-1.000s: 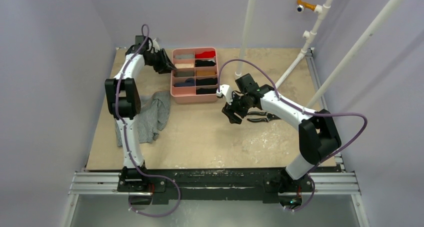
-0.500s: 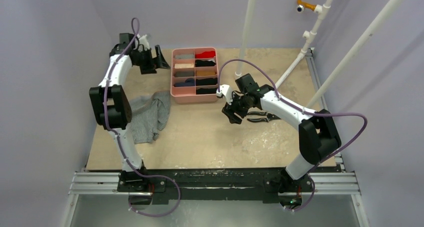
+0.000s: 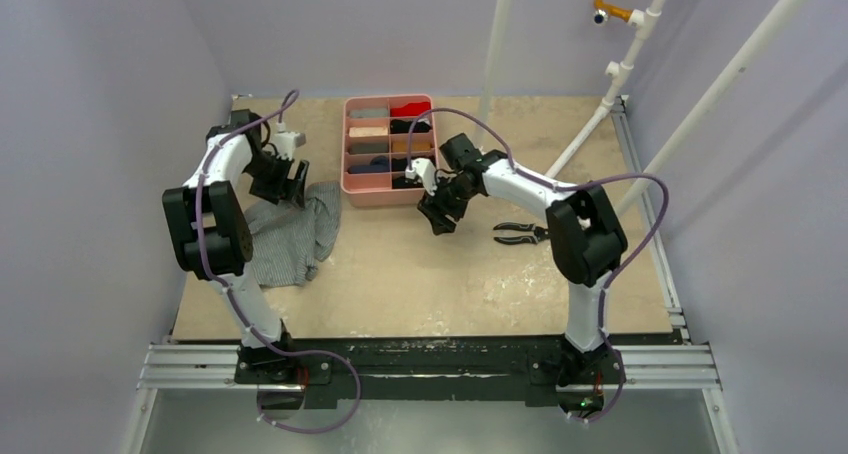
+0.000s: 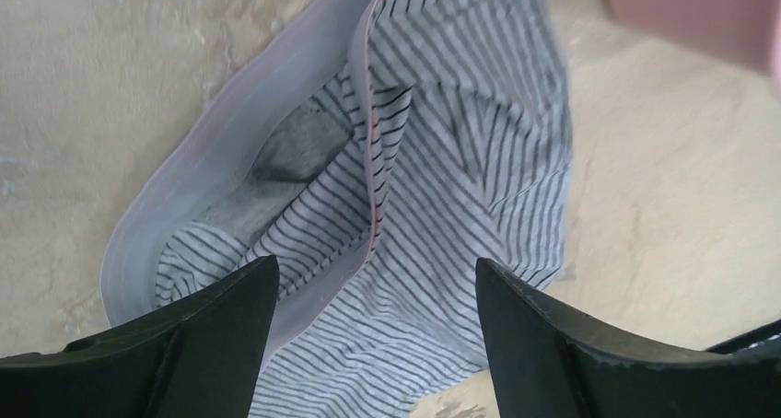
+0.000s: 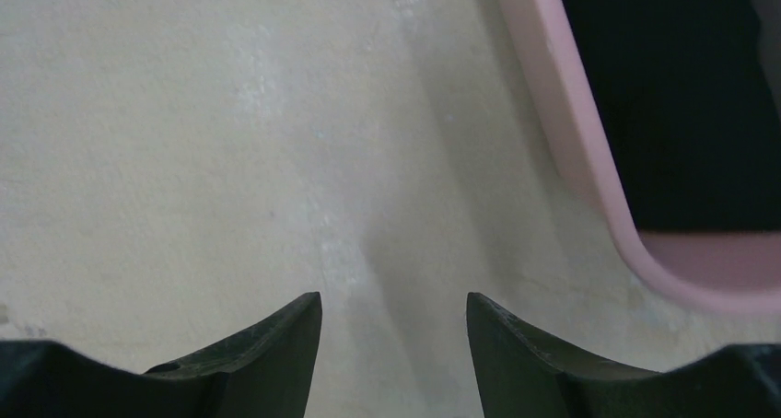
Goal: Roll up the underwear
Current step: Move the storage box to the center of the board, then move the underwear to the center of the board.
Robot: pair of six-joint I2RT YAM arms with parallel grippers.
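Note:
The grey striped underwear (image 3: 292, 236) lies crumpled on the table's left side; in the left wrist view its orange-red edge runs down the middle of the cloth (image 4: 442, 188). My left gripper (image 3: 284, 181) hovers over its far part, open, with nothing between the fingers (image 4: 373, 266). My right gripper (image 3: 438, 214) hangs open over bare table just in front of the pink tray's front right corner, empty (image 5: 393, 300). Black cloth (image 5: 681, 96) lies in the tray's corner compartment.
The pink divided tray (image 3: 385, 201) at the back centre holds several rolled garments in different colours. Black-handled pliers (image 3: 520, 236) lie to the right of my right gripper. White poles (image 3: 495, 54) rise at the back right.
My left gripper left the tray's left side and came toward me, down over the striped underwear. My right gripper moved left and back to the tray's front corner.

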